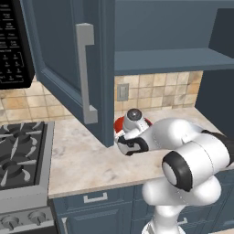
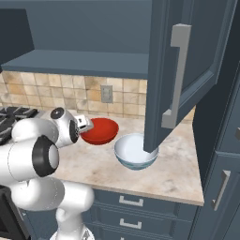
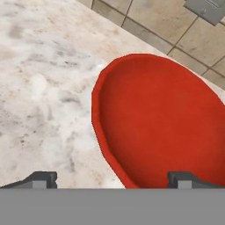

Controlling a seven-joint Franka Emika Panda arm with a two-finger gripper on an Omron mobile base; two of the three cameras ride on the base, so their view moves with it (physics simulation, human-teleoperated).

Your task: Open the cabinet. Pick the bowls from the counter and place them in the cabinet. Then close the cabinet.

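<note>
Cabinet (image 2: pixel 93 61): dark blue-grey wall cabinet above the bench, both panelled doors swung open; each door carries a long upright silver bar handle (image 1: pixel 86 73); the inner shelf lies bare.
Red bowl (image 3: pixel 162 132): wide, shallow, glossy plain red, upright on the bench near its back edge, close to the tan tiled wall and below the grey wall socket (image 2: pixel 107 93).
White bowl (image 2: pixel 136 151): smaller and deeper, pale inside with a blue-patterned outside; it stands nearer the front edge of the bench, just beside the red bowl, partly behind the lower corner of the open right door.
Bench (image 1: pixel 82 160): flat beige marbled stone with a pale edge, black gas stove (image 1: pixel 20 146) at its left end.
Gripper (image 3: pixel 112 180): open wide, fingertips (image 3: pixel 44 178) apart, straddling the near rim of the red bowl, one tip over the stone and the other over the bowl's inside; nothing is held.
</note>
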